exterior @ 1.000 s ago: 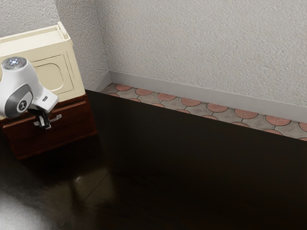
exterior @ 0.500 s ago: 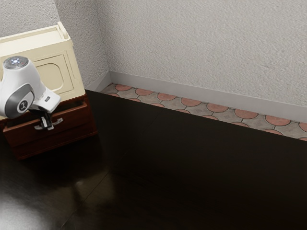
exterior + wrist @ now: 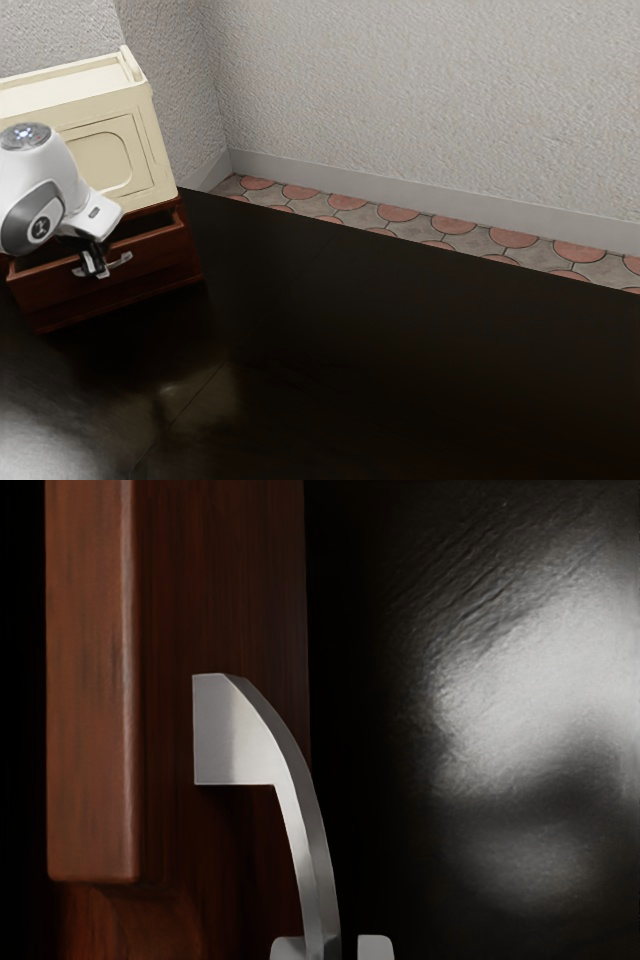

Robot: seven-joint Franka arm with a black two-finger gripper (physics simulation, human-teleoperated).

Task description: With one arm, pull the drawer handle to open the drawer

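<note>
Red-brown wood: drawer (image 3: 155,258) partly out beneath the cream box (image 3: 110,155). Metal handle (image 3: 245,735) on the drawer's front; gripper (image 3: 93,262) pinching it, a tip on each side. Main risk: slip. The grip sits on a narrow, curved bar (about central on the drawer front, by the exterior view), so a pull that veers sideways could twist the drawer and bind it. Pulling too fast could shed the hold before the drawer opens fully.
</note>
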